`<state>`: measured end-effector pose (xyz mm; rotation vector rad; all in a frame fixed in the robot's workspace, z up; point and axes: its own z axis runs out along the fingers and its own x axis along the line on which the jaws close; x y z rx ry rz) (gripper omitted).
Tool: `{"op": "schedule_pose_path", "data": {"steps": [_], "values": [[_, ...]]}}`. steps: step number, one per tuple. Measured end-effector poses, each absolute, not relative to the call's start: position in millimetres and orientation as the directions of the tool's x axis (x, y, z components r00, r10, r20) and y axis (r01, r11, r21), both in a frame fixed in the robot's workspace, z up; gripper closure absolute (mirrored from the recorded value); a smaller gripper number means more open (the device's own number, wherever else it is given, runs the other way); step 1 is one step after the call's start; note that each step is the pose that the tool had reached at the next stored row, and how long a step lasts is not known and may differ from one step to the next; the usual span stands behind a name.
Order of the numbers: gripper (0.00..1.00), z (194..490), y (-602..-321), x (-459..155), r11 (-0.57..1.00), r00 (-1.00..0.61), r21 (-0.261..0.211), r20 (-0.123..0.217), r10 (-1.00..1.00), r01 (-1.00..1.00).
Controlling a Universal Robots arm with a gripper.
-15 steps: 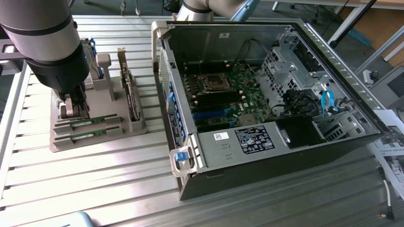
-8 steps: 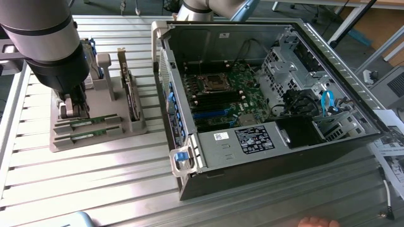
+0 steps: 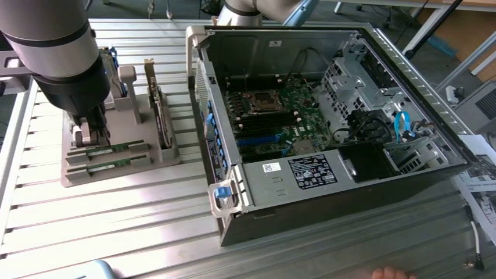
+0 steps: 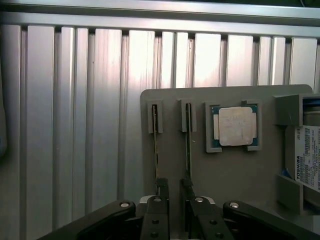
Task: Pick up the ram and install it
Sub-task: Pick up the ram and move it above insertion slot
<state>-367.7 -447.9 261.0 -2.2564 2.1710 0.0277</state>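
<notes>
"TOSHIBA" on hard drive label point(image 4: 306, 156)

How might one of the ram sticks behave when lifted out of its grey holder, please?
A ram stick is a thin flat board, so probably stiff and light. Standing on edge in the grey holder's end slots, it would likely topple if released unsupported.

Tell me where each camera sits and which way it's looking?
Exterior view: above the metal table, looking down at the open computer case and the grey tray; the robot arm shows.
Wrist view: on the arm's wrist, looking down past the fingers at the grey tray and processor chip.
Shared: the tray's two ram sticks.
</notes>
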Motion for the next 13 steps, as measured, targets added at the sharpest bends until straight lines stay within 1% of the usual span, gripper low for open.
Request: {"op": "schedule_pose_path", "data": {"steps": [13], "values": [[0.76,247.3,-448.1,-367.7,-0.039,0.039,0.005,-0.02,-0.999,-0.999]]}}
